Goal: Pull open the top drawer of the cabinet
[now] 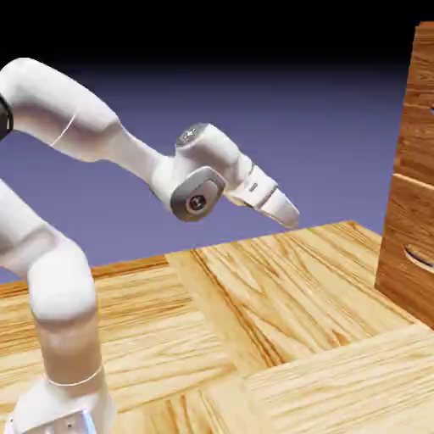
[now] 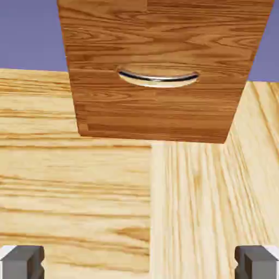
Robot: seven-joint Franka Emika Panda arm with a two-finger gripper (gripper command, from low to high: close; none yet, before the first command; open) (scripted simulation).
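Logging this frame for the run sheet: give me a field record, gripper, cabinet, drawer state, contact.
gripper: open, empty, in mid-air over the floor
cabinet: at the exterior view's right edge, partly cut off
lower drawer: oval handle in hand view
top drawer handle: only its end visible, at the exterior view's right edge
top drawer state: cannot tell
contact: none, gripper clear of the cabinet

Light plank floor (image 1: 254,339) under the cabinet (image 1: 411,186)

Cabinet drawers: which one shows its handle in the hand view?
The lowest drawer, by the floor, with the curved silvery handle; above it only bare wood shows.
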